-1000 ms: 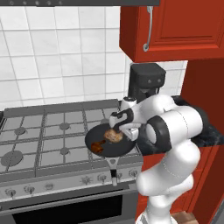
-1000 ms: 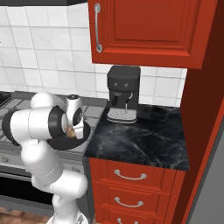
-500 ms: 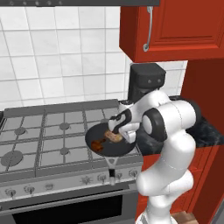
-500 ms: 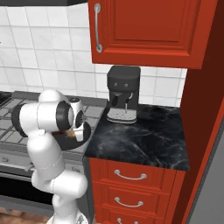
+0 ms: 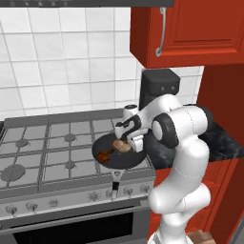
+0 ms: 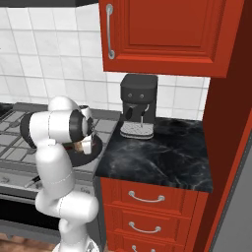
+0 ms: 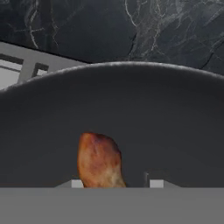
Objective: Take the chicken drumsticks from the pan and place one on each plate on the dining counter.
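Gripper (image 5: 125,141) down in the pan (image 5: 119,159), over the golden-brown drumstick (image 7: 99,160). Fingers either side of it; grip impossible to tell. 1 darker drumstick (image 5: 105,153) just beside.

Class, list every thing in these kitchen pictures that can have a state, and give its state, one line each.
Pincer: down in the pan, jaws either side of the golden drumstick.
Golden drumstick: lying in the pan, not lifted.
Dark drumstick: lying in the pan, untouched.
Pan: flat on the stove.
Cabinet door: shut.
Drawers: shut.
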